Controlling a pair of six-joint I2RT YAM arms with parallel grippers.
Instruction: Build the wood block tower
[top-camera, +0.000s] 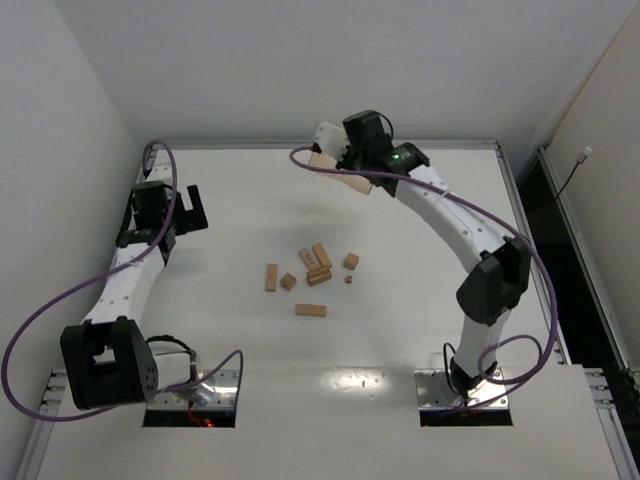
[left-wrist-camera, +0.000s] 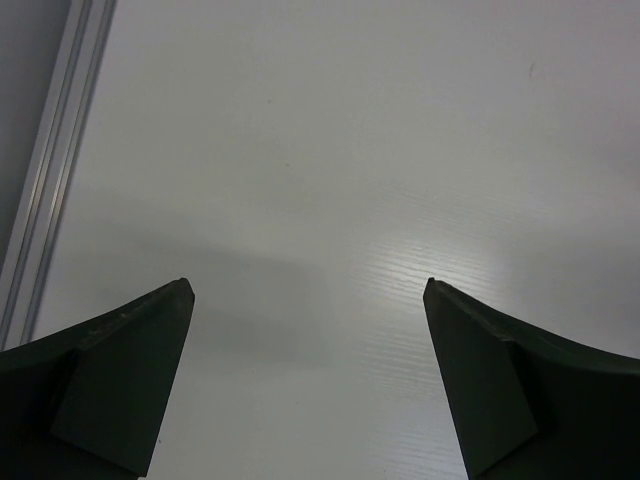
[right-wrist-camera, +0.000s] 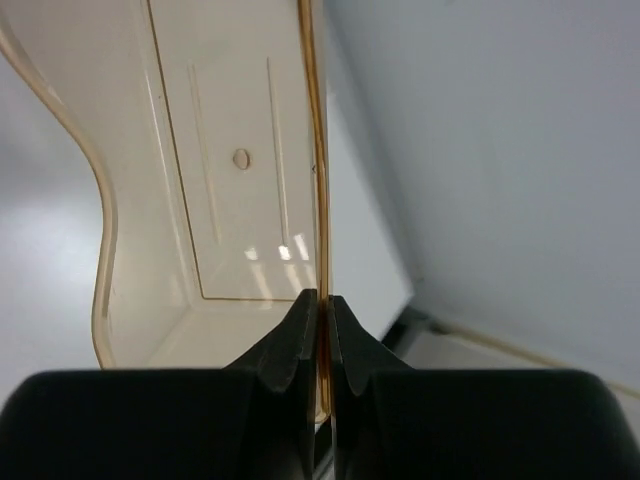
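Right hand (right-wrist-camera: 320, 298) pinches the thin wall of a clear amber box (right-wrist-camera: 230, 150); left hand (left-wrist-camera: 308, 290) gapes wide over smooth white table (left-wrist-camera: 350, 120). Small wooden blocks (top-camera: 318, 265) lie scattered flat, well apart from both hands.

The right arm (top-camera: 450, 215) hides most of the amber box (top-camera: 345, 180) from above; the right wrist view crops its far end. The tiny wooden bit (top-camera: 348, 280) is too small to read.

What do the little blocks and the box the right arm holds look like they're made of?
The blocks look like unfinished wood: matte, light brown. The box is probably plastic: amber, see-through, glossy, with small bright reflections.
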